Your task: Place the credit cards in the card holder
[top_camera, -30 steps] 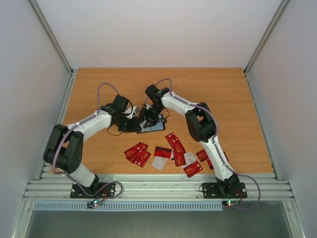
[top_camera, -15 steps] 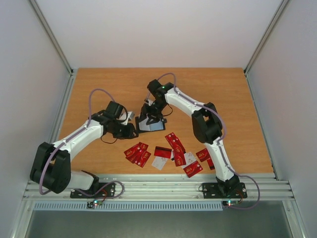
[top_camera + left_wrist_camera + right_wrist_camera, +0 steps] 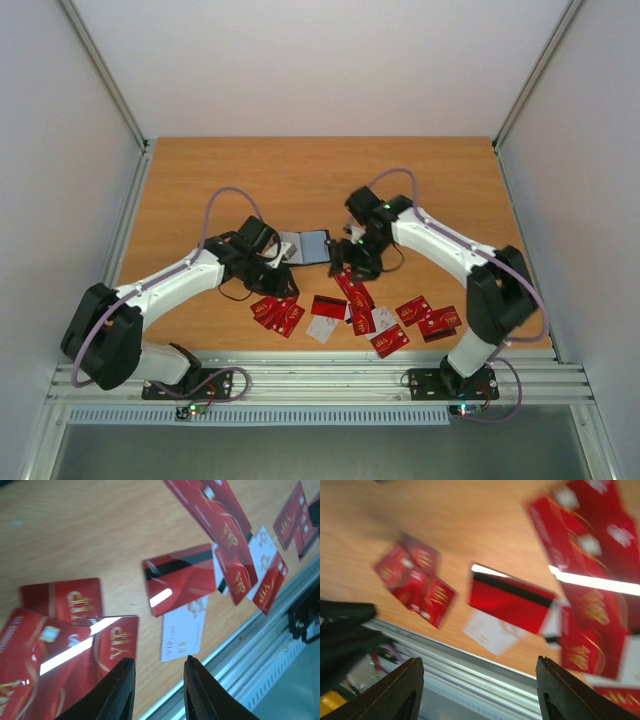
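Card holder [image 3: 308, 246] is laid flat on the table [image 3: 200, 180], grey inside up, its long axis set from 9 to 3 o'clock. Credit cards [image 3: 330, 306] are scattered at its 6 o'clock, pointed variously. Left gripper [image 3: 159, 664] is narrowly parted and right gripper [image 3: 479, 666] widely parted; nothing is grasped.

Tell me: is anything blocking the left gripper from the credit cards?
Nothing visible does. The left gripper hangs open and empty above the credit cards, which lie loose on the table; some overlap one another.
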`<state>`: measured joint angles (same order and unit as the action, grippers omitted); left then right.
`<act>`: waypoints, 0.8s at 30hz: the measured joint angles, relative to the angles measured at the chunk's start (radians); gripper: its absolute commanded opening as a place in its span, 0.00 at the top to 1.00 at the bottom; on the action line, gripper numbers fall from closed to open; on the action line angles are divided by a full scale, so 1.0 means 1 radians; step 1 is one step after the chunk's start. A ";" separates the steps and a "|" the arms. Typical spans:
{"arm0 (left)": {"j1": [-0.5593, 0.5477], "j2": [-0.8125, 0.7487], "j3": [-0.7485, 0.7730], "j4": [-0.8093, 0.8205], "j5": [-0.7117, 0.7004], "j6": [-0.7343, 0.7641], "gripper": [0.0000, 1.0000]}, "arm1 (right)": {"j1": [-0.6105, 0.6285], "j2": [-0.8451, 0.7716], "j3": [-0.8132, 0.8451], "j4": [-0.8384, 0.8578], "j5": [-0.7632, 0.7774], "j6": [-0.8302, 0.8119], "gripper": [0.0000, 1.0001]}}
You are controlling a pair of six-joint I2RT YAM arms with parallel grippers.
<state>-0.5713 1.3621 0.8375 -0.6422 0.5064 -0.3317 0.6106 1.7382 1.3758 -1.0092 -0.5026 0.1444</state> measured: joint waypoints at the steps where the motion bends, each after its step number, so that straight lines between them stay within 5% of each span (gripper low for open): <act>1: -0.020 0.008 0.003 0.004 0.006 0.000 0.70 | -0.012 -0.051 -0.073 0.002 0.007 0.016 0.36; 10: -0.192 0.189 0.133 0.056 0.073 -0.002 0.71 | -0.150 -0.421 -0.463 -0.061 0.060 0.130 0.22; 24: -0.380 0.518 0.447 0.095 0.162 -0.040 0.76 | -0.298 -0.663 -0.729 -0.132 0.087 0.252 0.26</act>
<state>-0.9516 1.8801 1.2850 -0.5468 0.6682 -0.3721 0.3126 1.0752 0.6468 -1.1408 -0.4152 0.3962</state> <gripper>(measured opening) 0.250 0.745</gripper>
